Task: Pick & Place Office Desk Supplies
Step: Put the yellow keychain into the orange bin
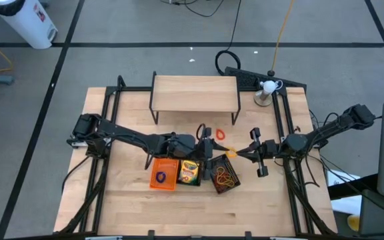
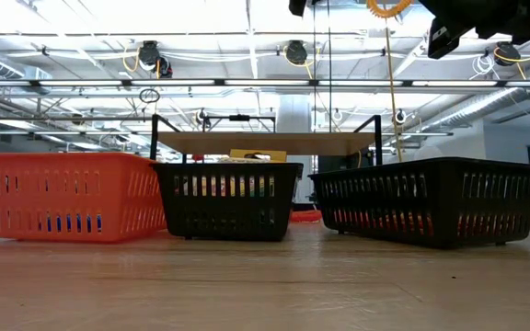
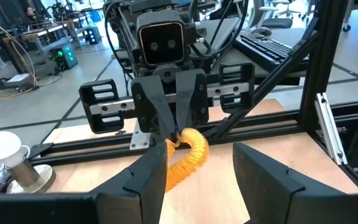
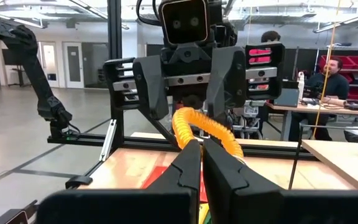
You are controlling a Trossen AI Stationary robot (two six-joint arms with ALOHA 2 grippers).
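Note:
An orange rubber-band loop (image 3: pixel 191 158) hangs in the air between my two grippers, above the trays. My right gripper (image 4: pixel 202 158) is shut on it. My left gripper (image 3: pixel 197 180) faces it, open, with one finger on either side of the loop's free end (image 4: pixel 188 118); I cannot tell whether they touch it. Below stand an orange tray (image 1: pixel 153 175) with a purple band, a black tray (image 2: pixel 228 198) with a crayon box (image 1: pixel 189 172), and a second black tray (image 2: pixel 431 198) with several bands. My right gripper pinches one stretch of the orange loop (image 3: pixel 180 142) between its two fingertips. The fingers come about level from the table's right side. The loop is lifted clear and curves out from the fingertips (image 4: pixel 191 155) toward the left gripper, slack.
A red loop (image 1: pixel 202 131) lies on the table beyond the trays. A wooden riser (image 1: pixel 195 93) stands at the far edge, with a white-topped stand (image 1: pixel 267 90) to its right. Black frame rails run along both sides. People sit in the room beyond (image 4: pixel 331 74).

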